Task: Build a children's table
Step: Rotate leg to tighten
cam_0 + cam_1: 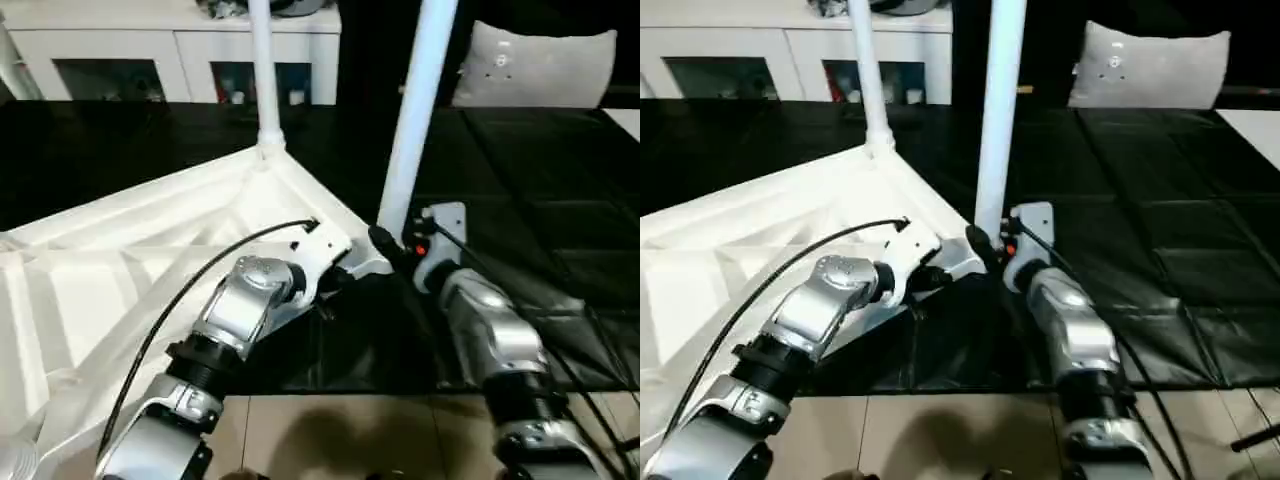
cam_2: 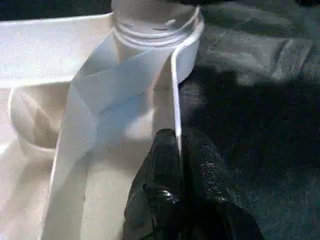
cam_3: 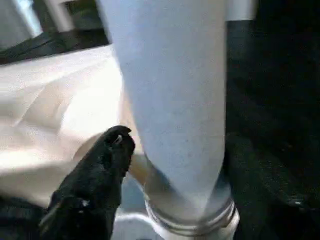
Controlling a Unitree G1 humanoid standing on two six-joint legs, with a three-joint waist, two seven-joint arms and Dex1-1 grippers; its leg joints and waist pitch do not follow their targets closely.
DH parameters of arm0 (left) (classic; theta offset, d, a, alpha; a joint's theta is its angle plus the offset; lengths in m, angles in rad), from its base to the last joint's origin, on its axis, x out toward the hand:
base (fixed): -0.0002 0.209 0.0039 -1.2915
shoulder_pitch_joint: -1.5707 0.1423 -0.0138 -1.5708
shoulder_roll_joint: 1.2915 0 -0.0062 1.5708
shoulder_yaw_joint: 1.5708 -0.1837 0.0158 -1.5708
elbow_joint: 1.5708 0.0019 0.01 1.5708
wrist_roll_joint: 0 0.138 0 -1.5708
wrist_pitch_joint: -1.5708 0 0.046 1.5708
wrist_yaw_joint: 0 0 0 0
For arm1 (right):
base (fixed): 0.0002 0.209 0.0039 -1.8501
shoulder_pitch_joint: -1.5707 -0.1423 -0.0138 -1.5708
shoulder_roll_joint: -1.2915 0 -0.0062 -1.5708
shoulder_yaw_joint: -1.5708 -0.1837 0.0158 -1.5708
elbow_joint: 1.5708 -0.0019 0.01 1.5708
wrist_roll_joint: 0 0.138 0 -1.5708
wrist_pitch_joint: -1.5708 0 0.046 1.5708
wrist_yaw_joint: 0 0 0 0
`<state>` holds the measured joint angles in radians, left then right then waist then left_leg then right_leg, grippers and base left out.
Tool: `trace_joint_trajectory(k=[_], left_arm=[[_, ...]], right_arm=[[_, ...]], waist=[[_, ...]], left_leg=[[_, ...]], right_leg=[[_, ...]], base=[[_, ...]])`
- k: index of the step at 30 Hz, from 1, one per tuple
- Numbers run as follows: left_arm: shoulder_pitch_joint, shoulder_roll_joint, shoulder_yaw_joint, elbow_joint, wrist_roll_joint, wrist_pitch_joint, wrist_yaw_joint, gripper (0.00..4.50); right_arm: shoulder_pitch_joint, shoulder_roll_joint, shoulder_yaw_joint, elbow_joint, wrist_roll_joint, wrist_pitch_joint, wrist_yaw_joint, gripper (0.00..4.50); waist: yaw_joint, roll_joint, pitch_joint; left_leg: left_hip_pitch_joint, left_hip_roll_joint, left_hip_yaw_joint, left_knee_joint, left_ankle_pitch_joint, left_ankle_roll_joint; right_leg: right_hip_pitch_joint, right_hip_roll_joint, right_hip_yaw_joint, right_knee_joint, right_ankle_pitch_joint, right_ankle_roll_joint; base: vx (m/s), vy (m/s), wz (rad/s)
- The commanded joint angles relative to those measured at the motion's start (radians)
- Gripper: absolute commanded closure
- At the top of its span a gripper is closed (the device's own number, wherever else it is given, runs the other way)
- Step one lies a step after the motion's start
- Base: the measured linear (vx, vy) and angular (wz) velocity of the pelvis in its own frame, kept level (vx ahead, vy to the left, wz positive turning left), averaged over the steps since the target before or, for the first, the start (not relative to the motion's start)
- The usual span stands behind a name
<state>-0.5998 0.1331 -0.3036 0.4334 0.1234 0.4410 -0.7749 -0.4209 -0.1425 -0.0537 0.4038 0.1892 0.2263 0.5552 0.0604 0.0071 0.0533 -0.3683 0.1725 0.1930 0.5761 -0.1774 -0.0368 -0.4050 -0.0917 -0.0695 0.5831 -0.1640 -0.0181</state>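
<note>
The white table top (image 1: 120, 270) lies upside down on a black mat, ribbed underside up. One white leg (image 1: 263, 80) stands upright in the far corner socket. A second leg (image 1: 415, 110) stands at the corner socket nearest my right arm, and its shaft fills the right wrist view. My left gripper (image 1: 335, 275) is shut on the top's thin rim (image 2: 175, 100) just beside that socket (image 2: 155, 25). My right gripper (image 1: 390, 245) sits against the foot of the second leg.
A white cabinet with glass doors (image 1: 120, 55) runs along the back. A grey cushion (image 1: 540, 65) rests at the back right. The black quilted mat (image 1: 540, 200) stretches to the right, with tan floor (image 1: 330, 430) at the near edge.
</note>
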Motion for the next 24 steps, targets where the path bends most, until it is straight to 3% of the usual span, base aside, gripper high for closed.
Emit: trace_joint_trajectory(k=[1,9,12,13,16,17,21,22,24], left_arm=[[0.000,0.030,-0.027,-0.023,-0.004,-0.066,-0.075,4.50],[0.007,0.146,-0.069,0.010,0.004,-0.192,-0.217,4.50],[0.015,0.203,-0.104,0.025,-0.015,-0.313,-0.344,4.50],[0.021,0.231,-0.124,0.020,-0.019,-0.354,-0.410,4.50],[0.023,0.244,-0.134,0.020,-0.018,-0.369,-0.440,4.50],[0.024,0.259,-0.145,0.022,-0.019,-0.394,-0.474,4.50],[0.022,0.298,-0.178,0.036,-0.031,-0.473,-0.585,4.50],[0.018,0.301,-0.181,0.038,-0.037,-0.480,-0.603,4.50],[0.014,0.305,-0.185,0.042,-0.043,-0.490,-0.624,4.50]], right_arm=[[0.023,-0.047,0.055,-0.019,-0.003,-0.019,0.131,1.05],[0.043,-0.220,0.083,-0.062,0.050,-0.038,0.433,0.43],[0.024,-0.282,0.107,-0.053,0.052,-0.051,0.531,0.18],[0.012,-0.308,0.127,-0.040,0.039,-0.074,0.580,0.18],[0.006,-0.317,0.134,-0.037,0.043,-0.073,0.615,0.18],[0.001,-0.325,0.141,-0.034,0.052,-0.069,0.654,0.44],[-0.015,-0.357,0.194,-0.033,0.063,-0.046,0.791,0.56],[-0.015,-0.361,0.203,-0.031,0.066,-0.044,0.810,0.82],[-0.015,-0.364,0.212,-0.028,0.072,-0.040,0.831,0.92]], waist=[[0.008,-0.008,-0.061],[0.015,-0.010,-0.061],[0.019,-0.017,-0.061],[0.026,-0.016,-0.062],[0.034,-0.014,-0.063],[0.036,-0.014,-0.064],[0.051,-0.015,-0.067],[0.054,-0.016,-0.066],[0.058,-0.016,-0.065]], left_leg=[[0.006,0.049,-0.023,-0.064,-0.209,0.072],[0.009,0.056,-0.025,-0.065,-0.227,0.077],[0.010,0.056,-0.024,-0.064,-0.230,0.081],[0.010,0.059,-0.022,-0.063,-0.216,0.076],[0.013,0.061,-0.020,-0.062,-0.207,0.073],[0.014,0.062,-0.019,-0.062,-0.204,0.070],[0.015,0.065,-0.019,-0.061,-0.195,0.072],[0.016,0.066,-0.017,-0.060,-0.199,0.071],[0.017,0.066,-0.017,-0.061,-0.205,0.065]], right_leg=[[0.051,-0.060,0.041,-0.073,-0.252,-0.177],[0.051,-0.061,0.041,-0.070,-0.267,-0.190],[0.049,-0.063,0.041,-0.073,-0.285,-0.189],[0.050,-0.065,0.043,-0.069,-0.286,-0.190],[0.047,-0.063,0.043,-0.064,-0.266,-0.200],[0.046,-0.063,0.043,-0.062,-0.261,-0.205],[0.047,-0.064,0.042,-0.054,-0.233,-0.216],[0.045,-0.064,0.043,-0.054,-0.225,-0.221],[0.045,-0.065,0.044,-0.054,-0.231,-0.223]], base=[[0.000,0.000,0.00],[0.000,0.000,0.00],[0.000,0.000,0.00],[0.000,0.000,0.00],[0.000,0.000,0.00],[0.000,0.000,0.00],[0.000,0.000,0.00],[0.000,0.000,0.00],[0.000,0.000,0.00]])
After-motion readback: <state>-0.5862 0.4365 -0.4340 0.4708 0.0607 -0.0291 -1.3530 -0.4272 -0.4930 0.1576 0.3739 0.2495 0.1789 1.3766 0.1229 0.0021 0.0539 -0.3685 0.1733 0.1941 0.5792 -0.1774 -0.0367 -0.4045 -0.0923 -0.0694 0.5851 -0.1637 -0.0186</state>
